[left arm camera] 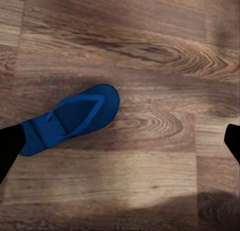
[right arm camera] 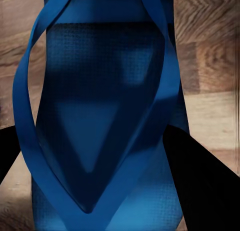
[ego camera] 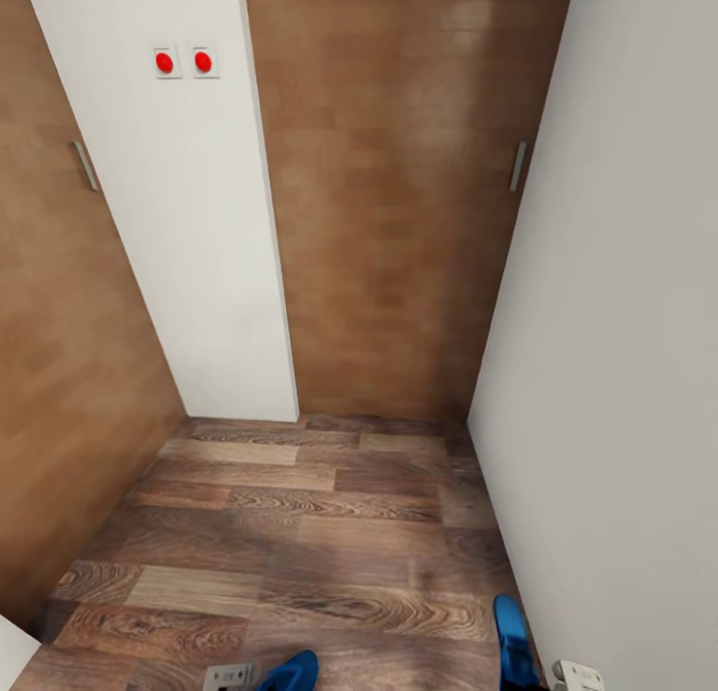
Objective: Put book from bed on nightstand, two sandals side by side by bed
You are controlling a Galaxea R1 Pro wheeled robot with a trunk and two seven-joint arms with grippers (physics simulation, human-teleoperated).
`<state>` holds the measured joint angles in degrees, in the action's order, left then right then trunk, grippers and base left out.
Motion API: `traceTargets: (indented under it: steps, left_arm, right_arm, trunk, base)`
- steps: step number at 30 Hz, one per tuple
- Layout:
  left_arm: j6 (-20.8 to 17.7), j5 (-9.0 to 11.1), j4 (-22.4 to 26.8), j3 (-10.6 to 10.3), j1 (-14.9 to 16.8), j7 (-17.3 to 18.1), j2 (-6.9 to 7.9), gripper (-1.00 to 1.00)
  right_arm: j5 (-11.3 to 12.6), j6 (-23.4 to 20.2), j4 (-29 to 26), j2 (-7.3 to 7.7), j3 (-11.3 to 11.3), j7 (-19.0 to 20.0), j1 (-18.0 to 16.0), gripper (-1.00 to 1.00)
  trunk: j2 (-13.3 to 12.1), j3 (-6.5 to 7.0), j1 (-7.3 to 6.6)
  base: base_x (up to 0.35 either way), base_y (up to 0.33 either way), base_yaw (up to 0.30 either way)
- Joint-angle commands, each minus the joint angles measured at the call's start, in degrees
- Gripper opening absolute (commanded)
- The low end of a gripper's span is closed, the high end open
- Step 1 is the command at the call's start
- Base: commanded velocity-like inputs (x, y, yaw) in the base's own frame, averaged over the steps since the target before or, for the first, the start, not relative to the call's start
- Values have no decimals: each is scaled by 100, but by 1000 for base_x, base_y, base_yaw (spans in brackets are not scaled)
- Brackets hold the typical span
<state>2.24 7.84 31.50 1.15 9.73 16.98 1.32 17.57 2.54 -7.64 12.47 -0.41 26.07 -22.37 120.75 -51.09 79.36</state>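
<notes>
the right pincer (right arm camera: pixel 107 191) is clamping one sandal (right arm camera: pixel 100 91), lengthwise between its fingers. the left pincer (left arm camera: pixel 120 151) is gaping apart, the other sandal (left arm camera: pixel 70 118) lying slantwise beside one finger.

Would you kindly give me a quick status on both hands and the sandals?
Left hand open above one sandal lying on the floor. Right hand shut on the other sandal. White wall close on the right.

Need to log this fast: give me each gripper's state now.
Left gripper: open, above a sandal.
Right gripper: shut on the other sandal.
</notes>
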Motion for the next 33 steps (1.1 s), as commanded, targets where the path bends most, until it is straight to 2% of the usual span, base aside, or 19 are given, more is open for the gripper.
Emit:
traceTargets:
  steps: [1, 11, 27, 33]
  left_arm:
    - [-1, 42, -4, 11, 3, 35, 0, 100]
    - [4, 42, -4, 16, 3, 41, 0, 100]
    - [1, 42, -4, 12, 3, 37, -4, 100]
    - [0, 42, -4, 2, 3, 34, -9, 100]
  right_arm:
    - [27, 10, 8, 1, -2, 18, -4, -100]
    - [33, 4, 8, 1, -2, 18, -4, -100]
    - [31, 3, 8, 1, -2, 21, -4, -100]
    - [35, 6, 8, 1, -2, 21, -4, -100]
  trunk:
    - [2, -4, 1]
    - [2, -3, 1]
    - [2, -3, 1]
    - [2, -3, 1]
  base:
    - [190, -171, 0]
    - [110, -100, 23]
    - [18, -23, 252]
    - [110, -156, 73]
